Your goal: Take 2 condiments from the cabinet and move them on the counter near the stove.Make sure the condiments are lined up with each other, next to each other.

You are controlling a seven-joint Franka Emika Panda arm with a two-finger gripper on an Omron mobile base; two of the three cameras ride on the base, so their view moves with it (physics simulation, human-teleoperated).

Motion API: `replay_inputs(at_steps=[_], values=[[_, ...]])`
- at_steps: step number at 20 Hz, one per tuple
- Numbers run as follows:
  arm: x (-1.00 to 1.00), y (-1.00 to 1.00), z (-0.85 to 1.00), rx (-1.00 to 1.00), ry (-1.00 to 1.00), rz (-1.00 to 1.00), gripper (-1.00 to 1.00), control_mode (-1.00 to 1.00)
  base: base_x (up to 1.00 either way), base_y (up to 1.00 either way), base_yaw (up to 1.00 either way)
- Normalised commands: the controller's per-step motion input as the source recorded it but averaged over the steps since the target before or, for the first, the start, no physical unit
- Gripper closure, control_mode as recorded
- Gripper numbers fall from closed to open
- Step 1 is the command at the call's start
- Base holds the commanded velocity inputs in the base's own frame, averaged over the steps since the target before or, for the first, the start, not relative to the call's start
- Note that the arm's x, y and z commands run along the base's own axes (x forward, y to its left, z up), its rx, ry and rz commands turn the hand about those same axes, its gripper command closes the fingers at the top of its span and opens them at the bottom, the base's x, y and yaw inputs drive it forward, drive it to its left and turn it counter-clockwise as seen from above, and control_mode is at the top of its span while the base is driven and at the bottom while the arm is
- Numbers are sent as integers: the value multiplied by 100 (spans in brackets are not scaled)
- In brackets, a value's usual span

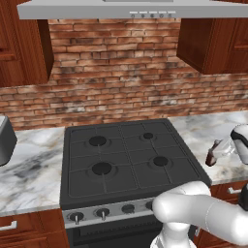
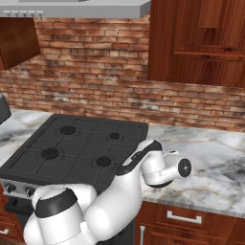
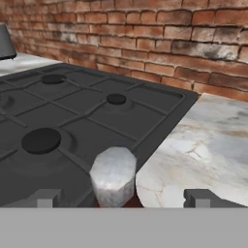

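Observation:
A slim red bottle (image 1: pixel 210 156) with a whitish cap (image 3: pixel 113 175) sits at the stove's right edge, where the black cooktop (image 1: pixel 126 157) meets the marble counter (image 3: pixel 208 145). From the left base view the bottle looks slightly tilted. My gripper (image 3: pixel 125 198) is open around it, one fingertip (image 3: pixel 46 197) far to its left and the other (image 3: pixel 203 196) far to its right, neither touching. The gripper (image 1: pixel 218 147) reaches in from the right edge in the left base view. The dark maroon bottle is this same one.
Reddish-brown wall cabinets (image 2: pixel 196 43) hang on both sides of the grey hood (image 1: pixel 131 9), against a brick wall. A grey appliance (image 1: pixel 5 140) stands on the counter left of the stove. Marble counter (image 2: pixel 210 153) runs on to the right of the cooktop.

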Motion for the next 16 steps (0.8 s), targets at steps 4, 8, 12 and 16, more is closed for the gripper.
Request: replay_inputs(at_steps=[4, 8, 12, 16], values=[[-22, 0, 31, 0, 0, 0, -100, -100, 0, 0, 0], [-14, 0, 50, 0, 0, 0, -100, -100, 0, 0, 0], [-4, 12, 66, 0, 0, 0, -100, -100, 0, 0, 0], [-18, 34, 89, 0, 2, 0, -100, -100, 0, 0, 0]])
